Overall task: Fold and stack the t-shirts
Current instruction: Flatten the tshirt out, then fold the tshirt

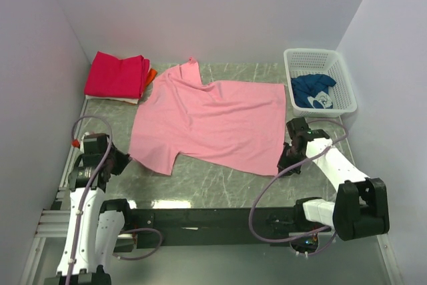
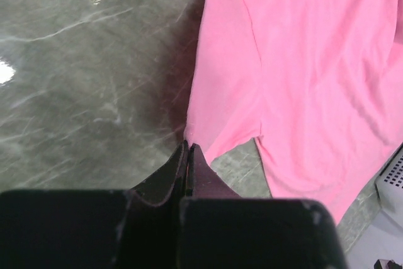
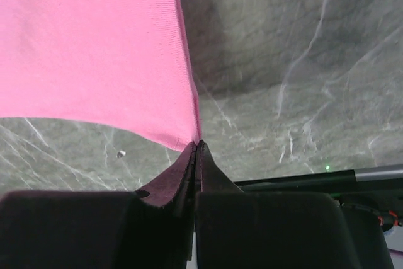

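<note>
A light pink t-shirt (image 1: pixel 213 121) lies spread across the middle of the table, its hem toward the right. My left gripper (image 1: pixel 127 159) is at its near-left sleeve. In the left wrist view the left gripper (image 2: pixel 187 145) is shut, with the sleeve corner of the pink t-shirt (image 2: pixel 302 61) pinched at its tips. My right gripper (image 1: pixel 285 161) is at the near-right hem corner. In the right wrist view the right gripper (image 3: pixel 199 143) is shut on that corner of the pink t-shirt (image 3: pixel 94 48), lifted a little off the table.
A folded magenta-red t-shirt (image 1: pixel 117 75) lies on an orange one (image 1: pixel 151 75) at the back left. At the back right, a white mesh basket (image 1: pixel 301 54) holds a dark blue t-shirt (image 1: pixel 313 90). Walls close in the left, back and right.
</note>
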`<state>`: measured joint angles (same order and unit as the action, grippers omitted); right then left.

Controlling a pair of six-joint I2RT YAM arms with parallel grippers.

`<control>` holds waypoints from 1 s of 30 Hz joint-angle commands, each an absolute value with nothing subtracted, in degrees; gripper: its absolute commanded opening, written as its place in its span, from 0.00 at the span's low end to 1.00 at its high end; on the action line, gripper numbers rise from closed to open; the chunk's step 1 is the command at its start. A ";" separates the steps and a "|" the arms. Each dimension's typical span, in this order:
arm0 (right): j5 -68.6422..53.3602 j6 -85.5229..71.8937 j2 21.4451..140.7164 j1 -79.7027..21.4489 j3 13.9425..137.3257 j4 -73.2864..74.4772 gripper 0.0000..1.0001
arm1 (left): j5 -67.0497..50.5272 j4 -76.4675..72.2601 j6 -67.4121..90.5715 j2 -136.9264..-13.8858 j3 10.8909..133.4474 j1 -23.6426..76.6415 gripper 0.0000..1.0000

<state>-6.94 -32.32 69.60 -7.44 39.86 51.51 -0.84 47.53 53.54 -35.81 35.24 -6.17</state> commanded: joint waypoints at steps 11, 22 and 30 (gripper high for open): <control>-4.92 -37.61 61.70 -16.34 38.06 59.23 0.00 | 6.33 66.09 53.26 -25.32 43.77 -6.33 0.01; -5.28 -39.11 60.46 -16.88 36.12 57.75 0.00 | 1.41 57.05 51.42 -30.21 41.05 -6.24 0.01; -4.92 -37.09 69.60 -13.10 42.96 52.66 0.00 | -2.19 41.51 47.82 -44.88 42.97 -6.24 0.01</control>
